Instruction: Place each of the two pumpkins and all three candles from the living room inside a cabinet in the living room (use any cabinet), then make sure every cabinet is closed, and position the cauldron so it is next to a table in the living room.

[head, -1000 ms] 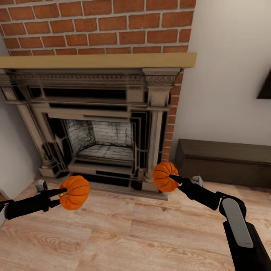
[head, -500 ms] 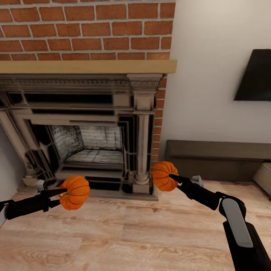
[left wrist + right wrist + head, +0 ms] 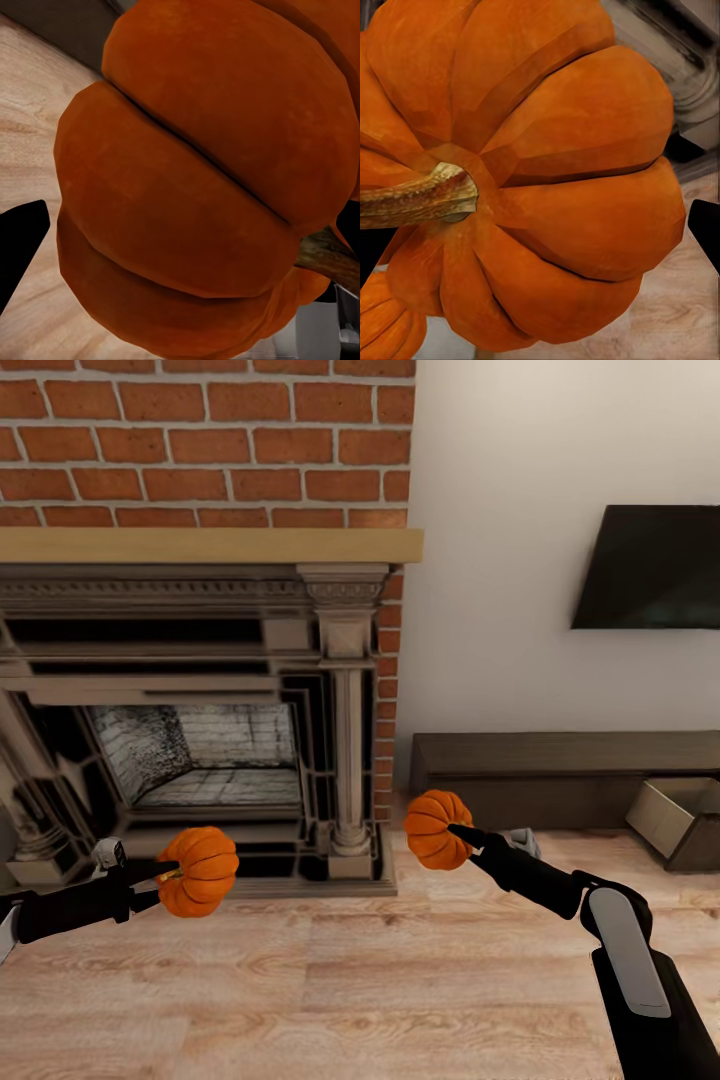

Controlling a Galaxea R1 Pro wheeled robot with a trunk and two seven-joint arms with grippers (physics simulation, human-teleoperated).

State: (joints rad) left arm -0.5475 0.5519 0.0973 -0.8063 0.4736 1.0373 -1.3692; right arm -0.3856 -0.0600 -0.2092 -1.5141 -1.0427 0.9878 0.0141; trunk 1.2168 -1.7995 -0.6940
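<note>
Orange pumpkin clenched in left end effector, second pumpkin clenched in right end effector; both carried clear above wood floor, likely for transport. Beyond: fireplace, then dark cabinet at wall, drawer apparently open.

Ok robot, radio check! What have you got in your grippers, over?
Left gripper shut on a pumpkin. Right gripper shut on the other pumpkin. Cabinet ahead on the right, drawer open. Bare floor between.
</note>
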